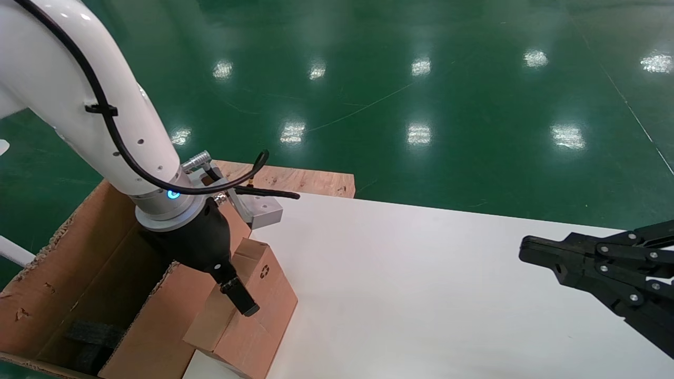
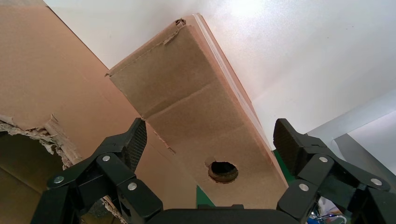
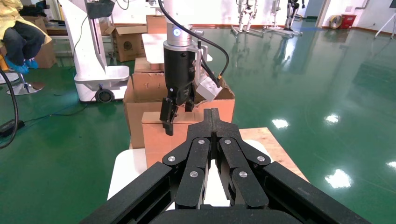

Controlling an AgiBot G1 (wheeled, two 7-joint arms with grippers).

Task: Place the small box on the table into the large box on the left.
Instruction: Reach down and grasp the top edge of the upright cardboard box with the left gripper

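Two pincers show: the left pincer [image 1: 231, 295], fingers apart, straddles the small box [image 1: 247, 310] at the table's [image 1: 421, 289] seven o'clock edge beside the large box [image 1: 79, 284], while the right pincer [image 1: 526, 250], fingers together, idles at three o'clock.

A glossy green floor [image 1: 421, 95] fills the room and reflects rows of ceiling lights as bright patches. A bare plywood board [image 1: 295, 179] lies at the far edge. In the right wrist view, open brown cardboard cartons [image 3: 126, 42] and a white machine base [image 3: 95, 70] stand farther away.
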